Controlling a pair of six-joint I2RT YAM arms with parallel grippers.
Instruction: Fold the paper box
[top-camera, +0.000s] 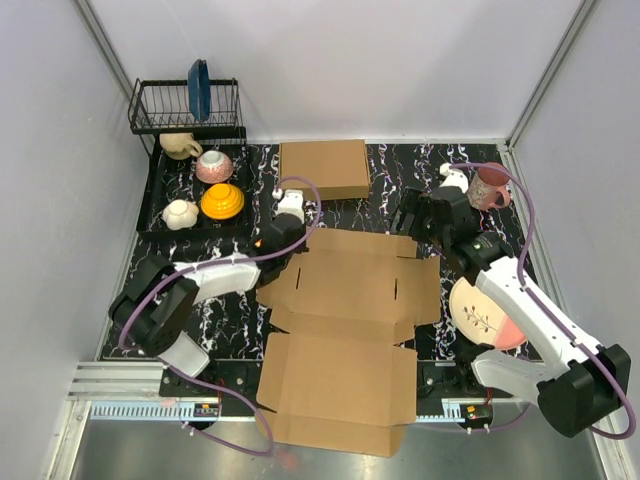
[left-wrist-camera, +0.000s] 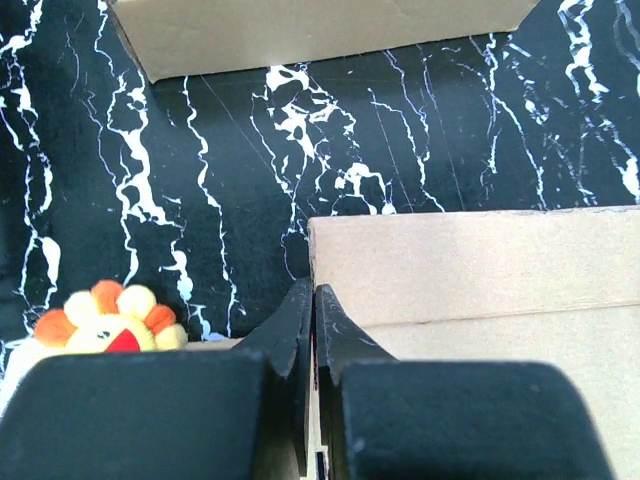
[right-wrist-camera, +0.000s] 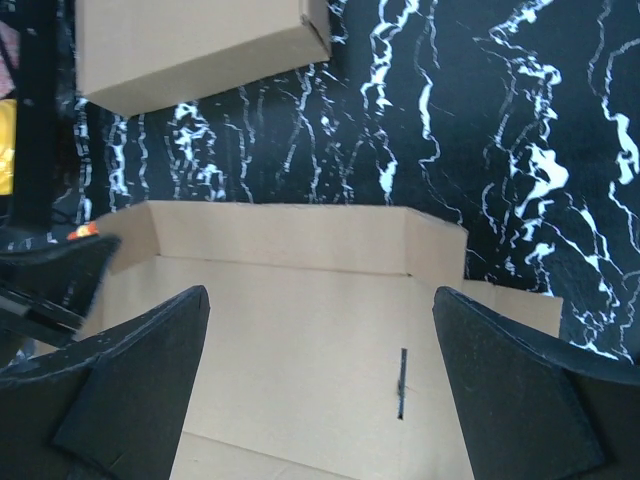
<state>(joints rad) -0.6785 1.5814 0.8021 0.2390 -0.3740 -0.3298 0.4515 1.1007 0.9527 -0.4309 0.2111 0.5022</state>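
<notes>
Brown paper box (top-camera: 345, 290) — just beside left hand (left-wrist-camera: 312, 300).

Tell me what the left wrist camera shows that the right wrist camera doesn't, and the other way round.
Only the left wrist view: the left pincer seen close up, shut on the edge of the paper box, and an orange-and-yellow toy beside it. Only the right wrist view: the right pincer open wide above the sheet, and a slot cut in the cardboard. Both: the paper box lying on the black marbled mat, with the formed cardboard box beyond it.
</notes>
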